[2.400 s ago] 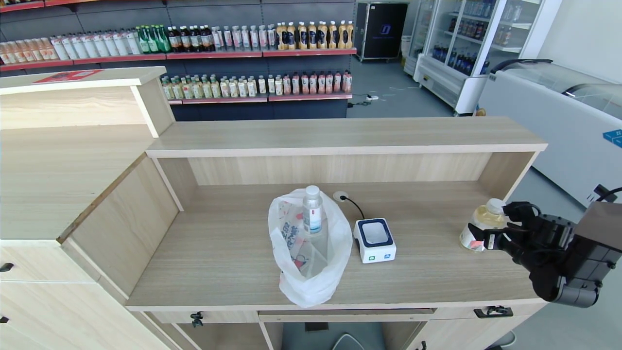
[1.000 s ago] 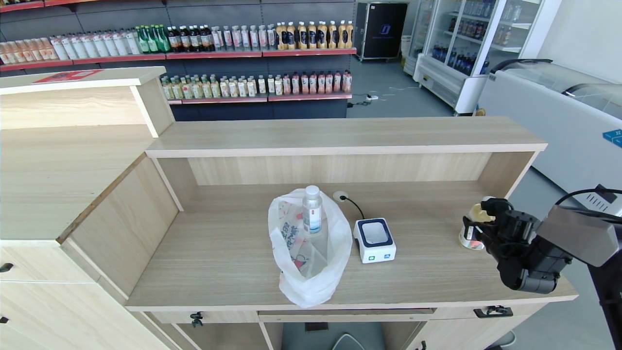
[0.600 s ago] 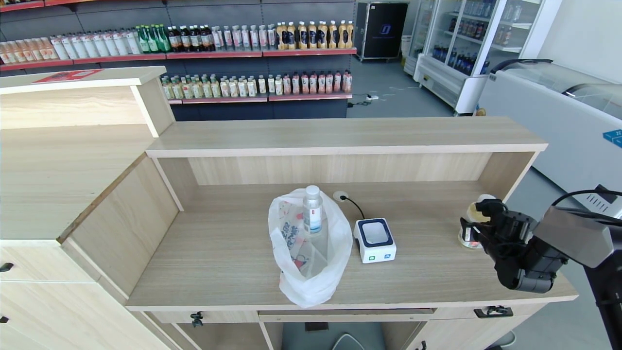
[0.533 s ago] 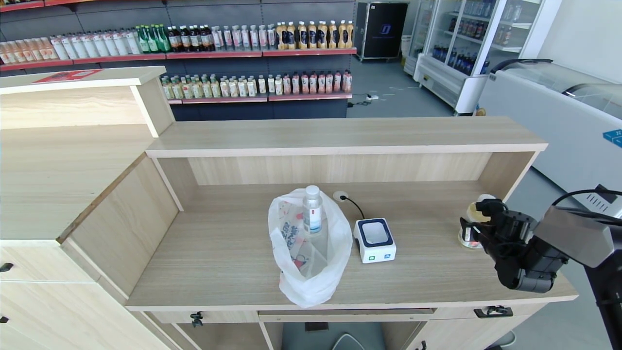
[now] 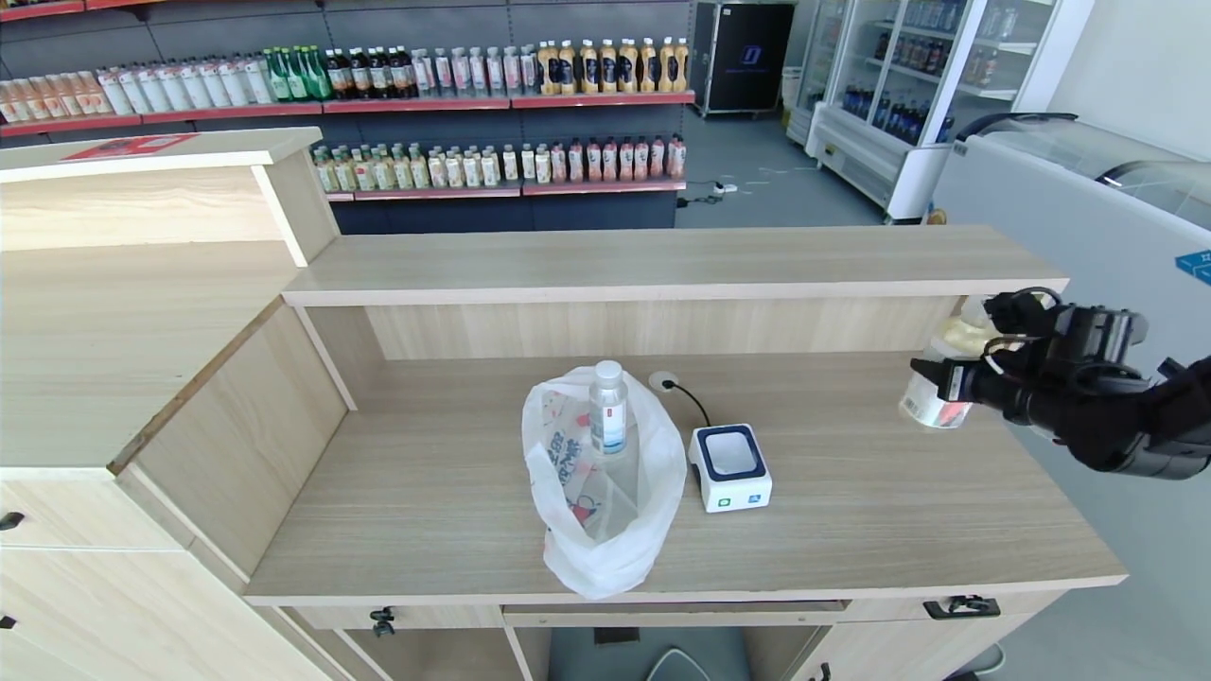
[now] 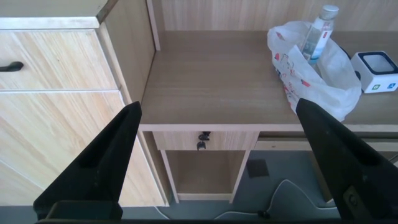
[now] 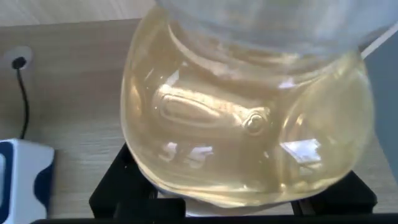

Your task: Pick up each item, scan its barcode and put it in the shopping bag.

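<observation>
My right gripper [image 5: 974, 364] is shut on a bottle of pale yellow drink [image 5: 948, 369], held in the air above the right end of the counter. Up close, the yellow drink bottle [image 7: 249, 130] sits between the gripper's dark fingers [image 7: 124, 193]. The white shopping bag [image 5: 605, 492] stands open mid-counter with a clear water bottle [image 5: 607, 407] upright in it. The white and blue barcode scanner [image 5: 728, 465] sits just right of the bag. My left gripper [image 6: 217, 155] hangs open off the counter's front left, with the shopping bag [image 6: 314, 65] and the scanner [image 6: 379, 70] farther off.
A raised wooden shelf [image 5: 662, 265] runs along the back of the counter [image 5: 851, 530], close beside the lifted bottle. The scanner's black cable [image 5: 689, 397] leads to a hole in the counter. A taller cabinet [image 5: 142, 312] borders the left side.
The right gripper has lifted the yellow drink bottle off the counter's right end and raised it to about the height of the back shelf. Bag, water bottle and scanner have stayed put.
</observation>
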Robot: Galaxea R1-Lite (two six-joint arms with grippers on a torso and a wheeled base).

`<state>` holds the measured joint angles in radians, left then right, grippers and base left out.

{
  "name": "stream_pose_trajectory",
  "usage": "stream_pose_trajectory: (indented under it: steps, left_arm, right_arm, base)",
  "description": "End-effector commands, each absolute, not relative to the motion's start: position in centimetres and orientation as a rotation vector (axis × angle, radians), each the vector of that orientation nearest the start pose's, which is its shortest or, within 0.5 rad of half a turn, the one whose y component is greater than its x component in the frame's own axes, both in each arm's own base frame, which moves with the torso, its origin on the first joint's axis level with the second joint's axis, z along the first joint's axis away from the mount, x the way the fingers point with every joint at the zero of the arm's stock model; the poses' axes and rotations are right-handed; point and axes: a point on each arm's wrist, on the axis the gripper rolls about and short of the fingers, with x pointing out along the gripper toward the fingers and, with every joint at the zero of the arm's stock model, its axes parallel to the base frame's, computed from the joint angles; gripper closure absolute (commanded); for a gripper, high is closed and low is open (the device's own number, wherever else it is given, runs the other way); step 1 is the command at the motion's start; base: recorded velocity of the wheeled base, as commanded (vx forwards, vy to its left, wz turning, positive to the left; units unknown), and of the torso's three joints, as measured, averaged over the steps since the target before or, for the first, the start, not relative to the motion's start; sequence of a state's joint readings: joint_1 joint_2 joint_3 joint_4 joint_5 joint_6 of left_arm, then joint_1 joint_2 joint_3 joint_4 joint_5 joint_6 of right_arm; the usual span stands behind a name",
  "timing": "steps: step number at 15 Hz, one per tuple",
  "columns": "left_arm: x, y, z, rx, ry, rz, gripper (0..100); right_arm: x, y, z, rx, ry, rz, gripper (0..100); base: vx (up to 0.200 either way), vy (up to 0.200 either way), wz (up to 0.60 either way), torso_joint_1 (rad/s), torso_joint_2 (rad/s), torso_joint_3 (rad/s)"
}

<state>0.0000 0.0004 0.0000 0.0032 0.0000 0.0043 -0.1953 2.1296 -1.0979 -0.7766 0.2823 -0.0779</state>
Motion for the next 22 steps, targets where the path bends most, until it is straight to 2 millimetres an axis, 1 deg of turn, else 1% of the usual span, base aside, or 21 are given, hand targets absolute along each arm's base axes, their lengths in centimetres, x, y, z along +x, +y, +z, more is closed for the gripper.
stream_pose_trajectory:
  steps: [1, 2, 3, 4, 5, 6, 7, 9, 13, 17, 19, 20, 22]
  left_arm:
    - [-2.3, 0.0, 7.5, 0.003, 0.003, 0.000, 0]
    - [-2.3, 0.0, 7.5, 0.005, 0.003, 0.000, 0]
    - [-2.3, 0.0, 7.5, 0.005, 0.003, 0.000, 0]
    - [-2.3, 0.0, 7.5, 0.005, 0.003, 0.000, 0]
    - [-2.3, 0.0, 7.5, 0.005, 0.003, 0.000, 0]
    - [-2.3, 0.0, 7.5, 0.005, 0.003, 0.000, 0]
    - [-2.3, 0.0, 7.5, 0.005, 0.003, 0.000, 0]
    - [-2.3, 0.0, 7.5, 0.005, 0.003, 0.000, 0]
    - [-2.3, 0.0, 7.5, 0.003, 0.003, 0.000, 0]
    - [-2.3, 0.0, 7.5, 0.005, 0.003, 0.000, 0]
    - [-2.3, 0.0, 7.5, 0.005, 0.003, 0.000, 0]
    - [-2.3, 0.0, 7.5, 0.005, 0.003, 0.000, 0]
    - [-2.3, 0.0, 7.5, 0.005, 0.003, 0.000, 0]
  right_arm:
    - [31.1, -4.9, 23.8, 0.024, 0.173, 0.446, 100]
    - [30.4, -4.5, 24.4, 0.042, 0.168, 0.513, 100]
    - [28.8, -3.9, 25.7, 0.097, 0.152, 0.643, 100]
    - [26.7, -3.4, 27.0, 0.180, 0.154, 0.786, 100]
    - [25.3, -3.0, 28.0, 0.216, 0.152, 0.850, 100]
    - [24.4, -2.8, 28.5, 0.225, 0.145, 0.875, 100]
    - [22.6, -1.9, 29.5, 0.238, 0.139, 0.942, 100]
    - [20.0, 0.0, 30.2, 0.273, 0.155, 1.021, 100]
    - [16.7, 2.3, 28.9, 0.280, 0.188, 1.136, 100]
    - [14.8, 4.0, 28.8, 0.289, 0.228, 1.215, 100]
    - [13.8, 5.6, 28.9, 0.281, 0.228, 1.242, 100]
    - [13.4, 6.1, 28.9, 0.277, 0.227, 1.260, 100]
    - [12.5, 6.1, 28.9, 0.277, 0.230, 1.275, 100]
  base:
    - [0.000, 0.000, 0.00, 0.000, 0.00, 0.000]
    - [0.000, 0.000, 0.00, 0.000, 0.00, 0.000]
    - [0.000, 0.000, 0.00, 0.000, 0.00, 0.000]
    - [0.000, 0.000, 0.00, 0.000, 0.00, 0.000]
    - [0.000, 0.000, 0.00, 0.000, 0.00, 0.000]
    - [0.000, 0.000, 0.00, 0.000, 0.00, 0.000]
    - [0.000, 0.000, 0.00, 0.000, 0.00, 0.000]
    - [0.000, 0.000, 0.00, 0.000, 0.00, 0.000]
    - [0.000, 0.000, 0.00, 0.000, 0.00, 0.000]
    - [0.000, 0.000, 0.00, 0.000, 0.00, 0.000]
    - [0.000, 0.000, 0.00, 0.000, 0.00, 0.000]
    - [0.000, 0.000, 0.00, 0.000, 0.00, 0.000]
    - [0.000, 0.000, 0.00, 0.000, 0.00, 0.000]
